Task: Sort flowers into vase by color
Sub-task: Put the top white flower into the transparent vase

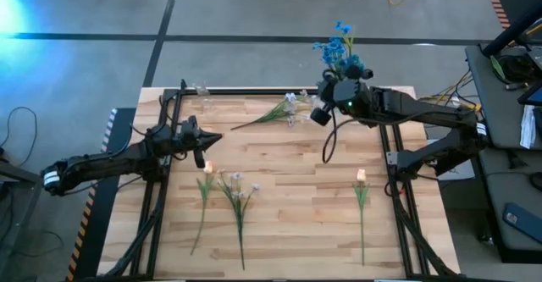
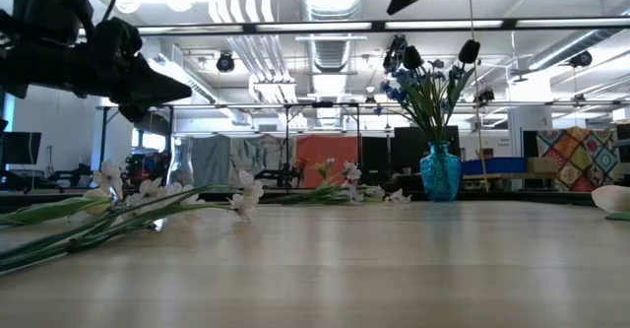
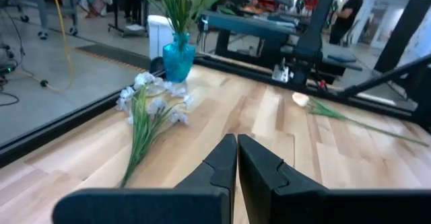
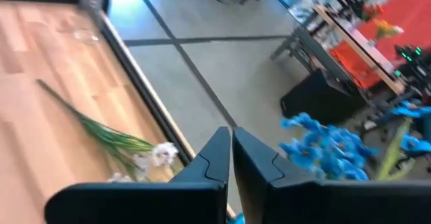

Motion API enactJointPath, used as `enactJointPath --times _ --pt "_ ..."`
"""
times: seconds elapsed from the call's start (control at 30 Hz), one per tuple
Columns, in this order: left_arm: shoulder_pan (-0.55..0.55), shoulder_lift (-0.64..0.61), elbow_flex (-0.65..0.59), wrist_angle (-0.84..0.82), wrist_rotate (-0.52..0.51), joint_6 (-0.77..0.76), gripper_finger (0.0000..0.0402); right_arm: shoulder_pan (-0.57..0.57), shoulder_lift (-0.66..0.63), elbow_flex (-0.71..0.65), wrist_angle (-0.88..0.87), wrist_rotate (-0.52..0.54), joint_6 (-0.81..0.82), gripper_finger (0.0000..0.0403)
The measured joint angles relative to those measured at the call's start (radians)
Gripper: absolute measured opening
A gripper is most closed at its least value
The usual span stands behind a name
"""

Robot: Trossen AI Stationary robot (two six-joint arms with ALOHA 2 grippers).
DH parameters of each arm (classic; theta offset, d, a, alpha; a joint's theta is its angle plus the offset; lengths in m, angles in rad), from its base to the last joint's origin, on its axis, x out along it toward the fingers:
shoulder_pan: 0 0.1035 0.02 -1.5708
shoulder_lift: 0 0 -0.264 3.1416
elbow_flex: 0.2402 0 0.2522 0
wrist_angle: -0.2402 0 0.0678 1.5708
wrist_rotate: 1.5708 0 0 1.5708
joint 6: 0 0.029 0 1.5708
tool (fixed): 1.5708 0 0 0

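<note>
Left gripper [image 1: 216, 137]: fingers pressed together, holding nothing, up over the left side of the wooden table [image 1: 296, 231].
Right gripper [image 1: 320, 79]: fingers together, holding nothing, by the blue flowers at the far edge.
Blue vase [image 2: 440, 171]: stands at the far edge of the table, upright.
Blue flowers [image 1: 339, 49]: standing in the vase.
White flowers, far [image 1: 288, 108]: lying flat, just beside the vase.
White flowers, near [image 1: 237, 189]: lying flat, front left.
Peach buds [image 1: 362, 177]: one lies front right; another [image 1: 207, 168] lies by the near white flowers.
</note>
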Motion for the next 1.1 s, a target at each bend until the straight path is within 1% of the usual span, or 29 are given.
enactJointPath --times 0.23,0.43,0.5,0.57,0.7,0.83,0.97,1.1 --pt "0.000 0.176 0.111 -0.049 0.054 0.085 0.0000 0.111 -0.008 -0.058 0.046 0.000 0.003 0.0009" --pt "0.001 0.377 0.236 -0.153 0.081 0.206 0.0000 0.195 -0.008 -0.164 0.119 -0.001 0.054 0.0009" --pt "0.010 0.447 0.287 -0.189 0.089 0.245 0.0000 0.217 -0.008 -0.214 0.139 -0.006 0.083 0.0009" --pt "0.023 0.519 0.343 -0.226 0.121 0.276 0.0000 0.235 -0.008 -0.273 0.179 -0.019 0.114 0.0009" --pt "0.056 0.661 0.462 -0.304 0.177 0.348 0.0000 0.267 -0.011 -0.406 0.295 -0.046 0.164 0.0009" --pt "0.092 0.789 0.564 -0.365 0.187 0.412 0.0000 0.292 -0.013 -0.526 0.411 -0.052 0.225 0.0009" --pt "0.131 0.911 0.666 -0.424 0.229 0.467 0.0000 0.312 -0.013 -0.630 0.542 -0.053 0.263 0.0009" --pt "0.165 1.045 0.789 -0.520 0.230 0.491 0.0000 0.318 -0.013 -0.704 0.622 -0.053 0.315 0.0009"
